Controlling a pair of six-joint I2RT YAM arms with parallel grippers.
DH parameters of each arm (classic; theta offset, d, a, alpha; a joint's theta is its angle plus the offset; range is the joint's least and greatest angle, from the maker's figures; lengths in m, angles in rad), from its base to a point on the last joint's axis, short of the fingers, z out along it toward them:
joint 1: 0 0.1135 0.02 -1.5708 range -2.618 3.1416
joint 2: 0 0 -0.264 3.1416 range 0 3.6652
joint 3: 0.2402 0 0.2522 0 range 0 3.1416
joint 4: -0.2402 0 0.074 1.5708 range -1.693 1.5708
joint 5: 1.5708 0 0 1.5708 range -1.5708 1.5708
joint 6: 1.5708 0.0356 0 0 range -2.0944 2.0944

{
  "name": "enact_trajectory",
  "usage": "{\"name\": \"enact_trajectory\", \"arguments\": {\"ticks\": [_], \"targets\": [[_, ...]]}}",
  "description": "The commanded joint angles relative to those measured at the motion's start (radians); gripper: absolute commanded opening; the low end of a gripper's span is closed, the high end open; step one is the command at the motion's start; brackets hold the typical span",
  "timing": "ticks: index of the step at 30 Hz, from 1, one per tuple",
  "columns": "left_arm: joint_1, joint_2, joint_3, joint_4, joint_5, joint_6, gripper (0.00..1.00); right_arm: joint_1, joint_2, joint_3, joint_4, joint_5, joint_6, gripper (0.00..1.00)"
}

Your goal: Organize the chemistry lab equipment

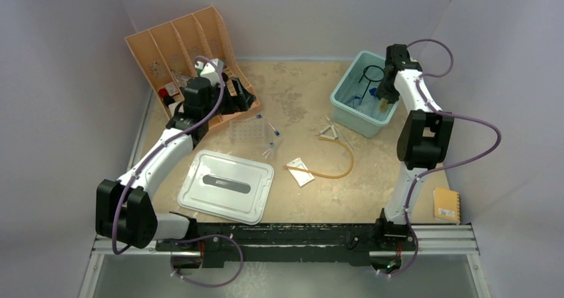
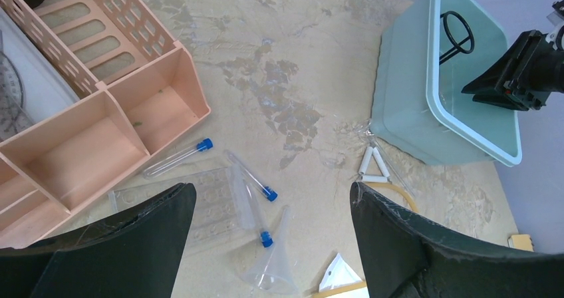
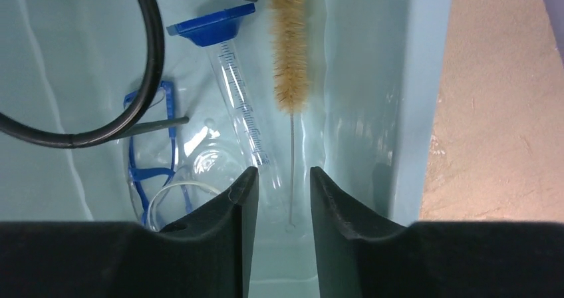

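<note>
Mottled tan table (image 1: 292,105) between pale walls, with the teal bin (image 1: 354,120) at its far right. My right hand (image 3: 278,178) hangs inside that bin, fingers a narrow gap apart and gripping nothing. The bristle brush (image 3: 288,45) lies on the bin floor, and its thin wire stem runs into the gap without touching either finger. Beside it lie the black wire ring (image 3: 158,52) and a graduated tube with a blue cap (image 3: 236,92). I judge this drop finished, so the right hand's next move is straight up and clear of the bin wall.

My left hand (image 2: 273,198) hovers spread wide, holding nothing, above the blue-capped thin tubes (image 2: 249,175) and the clear tube rack (image 2: 216,208), just beside the peach organizer (image 2: 86,145). The wire triangle (image 2: 372,165), amber rubber hose (image 1: 336,168) and small white packet (image 1: 300,170) lie loose mid-table. Next I would pick up a tube, which calls for a straight descent and a gentle close across its thin, slippery body.
</note>
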Motion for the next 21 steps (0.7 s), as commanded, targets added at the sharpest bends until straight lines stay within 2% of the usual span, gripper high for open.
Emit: {"name": "enact_trajectory", "arguments": {"ticks": [1, 6, 15, 21], "targets": [[-0.005, -0.028, 0.022, 0.026, -0.007, 0.030, 0.86, 0.015, -0.097, 0.036, 0.031, 0.017, -0.024, 0.38], [-0.005, -0.023, 0.025, 0.026, -0.020, 0.015, 0.86, 0.062, -0.192, 0.012, 0.099, -0.073, -0.135, 0.42], [-0.005, -0.027, 0.010, -0.004, -0.142, -0.027, 0.86, 0.294, -0.366, -0.108, 0.246, -0.241, -0.423, 0.44], [-0.005, -0.024, 0.005, -0.001, -0.153, -0.034, 0.86, 0.438, -0.396, -0.260, 0.272, -0.206, -0.533, 0.55]]}}
